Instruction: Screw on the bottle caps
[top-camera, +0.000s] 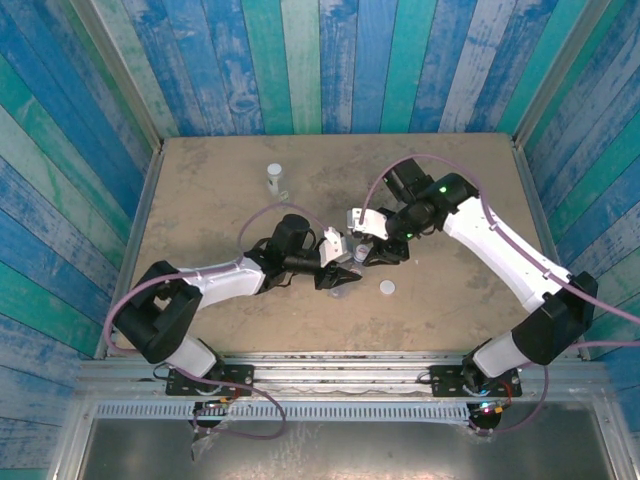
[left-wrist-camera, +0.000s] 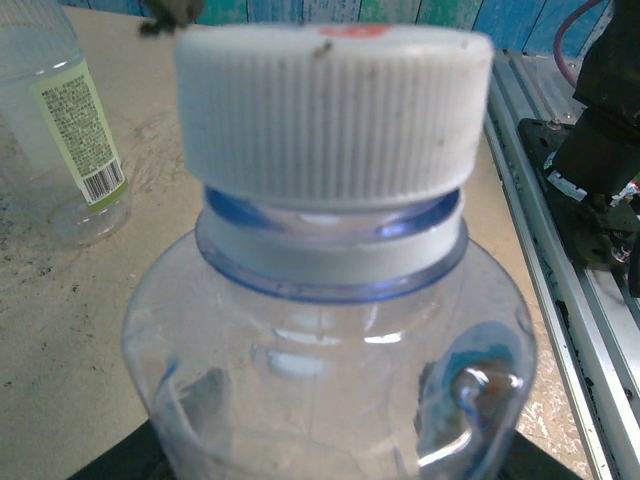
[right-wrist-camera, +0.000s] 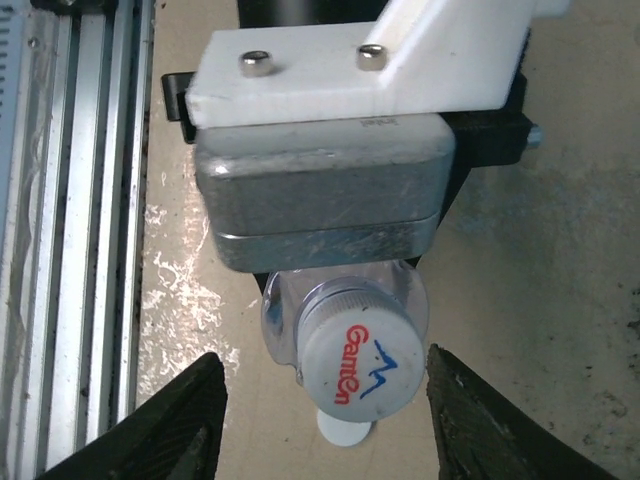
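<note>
My left gripper (top-camera: 338, 264) is shut on a clear plain bottle (left-wrist-camera: 330, 340), whose body takes up most of the left wrist view. A ribbed white bottle cap (left-wrist-camera: 335, 110) sits on its neck. From the right wrist view this cap (right-wrist-camera: 360, 362) carries a red and blue logo. My right gripper (right-wrist-camera: 325, 420) is open, one dark finger (right-wrist-camera: 180, 425) on each side of the cap with a gap on both sides. A loose white cap (top-camera: 387, 288) lies on the table just right of the grippers. A bottle with a green-yellow label (left-wrist-camera: 70, 130) stands close by.
The bottle (top-camera: 275, 179) with the green-yellow label has a white cap and stands upright at the back left of the tan table (top-camera: 478, 172). Blue-green plank walls close in three sides. A metal rail (top-camera: 340, 375) runs along the near edge.
</note>
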